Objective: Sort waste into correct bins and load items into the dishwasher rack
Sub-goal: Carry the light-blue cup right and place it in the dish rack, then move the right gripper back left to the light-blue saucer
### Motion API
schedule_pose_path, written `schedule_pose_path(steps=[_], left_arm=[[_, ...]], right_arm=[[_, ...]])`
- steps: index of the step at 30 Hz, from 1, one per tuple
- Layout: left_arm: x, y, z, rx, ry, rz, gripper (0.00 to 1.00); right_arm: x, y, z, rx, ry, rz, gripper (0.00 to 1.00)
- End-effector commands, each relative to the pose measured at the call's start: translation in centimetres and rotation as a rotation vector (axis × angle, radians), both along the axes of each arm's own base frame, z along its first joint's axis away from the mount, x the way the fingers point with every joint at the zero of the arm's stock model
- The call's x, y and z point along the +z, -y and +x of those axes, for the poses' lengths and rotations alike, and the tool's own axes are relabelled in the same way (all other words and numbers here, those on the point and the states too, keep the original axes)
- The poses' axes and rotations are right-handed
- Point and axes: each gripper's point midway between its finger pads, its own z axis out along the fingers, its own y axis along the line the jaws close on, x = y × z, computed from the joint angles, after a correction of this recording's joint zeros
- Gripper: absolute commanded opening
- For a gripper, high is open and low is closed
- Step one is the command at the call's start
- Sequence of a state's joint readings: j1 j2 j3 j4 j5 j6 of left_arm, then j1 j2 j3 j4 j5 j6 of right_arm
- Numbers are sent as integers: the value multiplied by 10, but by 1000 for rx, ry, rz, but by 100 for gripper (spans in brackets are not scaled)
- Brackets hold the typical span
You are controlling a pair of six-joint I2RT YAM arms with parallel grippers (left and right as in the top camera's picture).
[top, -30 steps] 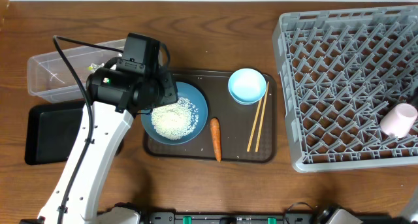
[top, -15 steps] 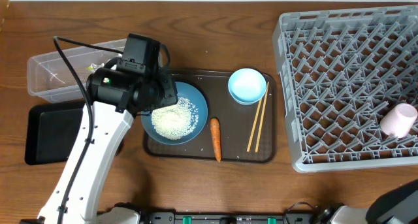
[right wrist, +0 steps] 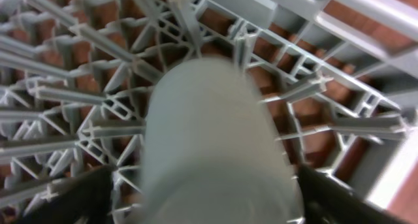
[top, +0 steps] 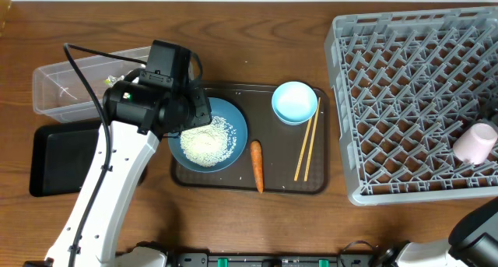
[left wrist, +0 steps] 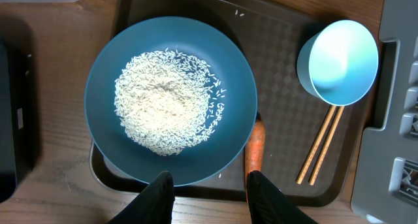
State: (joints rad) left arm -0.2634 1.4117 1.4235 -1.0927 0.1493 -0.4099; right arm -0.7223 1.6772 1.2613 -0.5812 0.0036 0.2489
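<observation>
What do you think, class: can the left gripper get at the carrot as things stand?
Probably yes. The left gripper hangs open over the rim of the blue bowl, and the carrot lies uncovered on the brown tray beside the bowl, the chopsticks apart from it.

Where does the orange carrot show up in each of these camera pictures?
Overhead: the carrot lies on the brown tray, right of the blue bowl.
Left wrist: carrot at lower centre, beside the bowl's right rim.
Right wrist: not in it.
Shared landmark: the grey rack, in all three.
</observation>
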Motion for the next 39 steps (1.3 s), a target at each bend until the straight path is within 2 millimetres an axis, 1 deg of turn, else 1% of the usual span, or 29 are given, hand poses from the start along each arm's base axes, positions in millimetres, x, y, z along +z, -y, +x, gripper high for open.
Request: schedule_pose_path(steps=[1,2,5,9,11,13,15,16,17,18,19,20,22,25,26,27,28,29,30,31,33,36,39], left_arm=[[0,-5,0,-3,6,24,38],[0,-5,0,-3,6,24,38],[0,-5,0,-3,6,24,38],[0,-5,0,-3,6,24,38],[0,-5,0,-3,6,24,38],[0,-5,0,-3,6,24,38],[0,-5,0,-3,6,24,38],[0,-5,0,-3,6,24,38],[0,-5,0,-3,6,24,39],[0,-5,0,-3,7,24,39],[0,-5,0,-3,7,24,40],[-1,-5,0,-3,6,25,46],[-1,-5,0,-3,3,26,48],[-2,-7,0,1,2,35,50],[-2,-9,0,5,2,43,51],[-3,-10,-1,8,-1,52,53],[-3,-12,-2,11,-5,62,53],[-4,-14,-3,15,-11,72,54],[-5,-16,-4,17,-15,80,54],[-6,-18,-6,21,-22,93,55],[-7,-23,-8,29,-31,118,56],[-8,-27,-11,34,-43,138,58],[-8,-30,-12,39,-45,153,59]], right_arm=[[15,2,9,19,78,16,96],[19,1,12,28,96,17,99],[37,-3,17,53,155,5,99],[75,-14,21,96,255,-30,99],[97,-25,22,131,310,-40,99],[118,-41,22,175,360,-39,99],[136,-64,22,239,411,-16,99],[144,-79,22,280,435,4,99],[150,-96,22,322,451,29,99],[153,-108,23,353,459,49,99],[155,-125,22,396,459,75,99],[155,-140,21,436,452,97,99],[155,-180,23,558,445,156,99],[152,-234,30,738,424,191,99],[151,-249,33,795,413,186,99],[150,-271,35,863,402,179,99],[150,-285,36,905,395,172,99],[150,-303,37,959,389,156,98],[150,-314,38,988,385,145,96],[150,-331,39,1030,378,124,94],[149,-353,40,1077,355,89,93],[146,-384,41,1139,305,44,96],[139,-403,45,1169,214,2,95]])
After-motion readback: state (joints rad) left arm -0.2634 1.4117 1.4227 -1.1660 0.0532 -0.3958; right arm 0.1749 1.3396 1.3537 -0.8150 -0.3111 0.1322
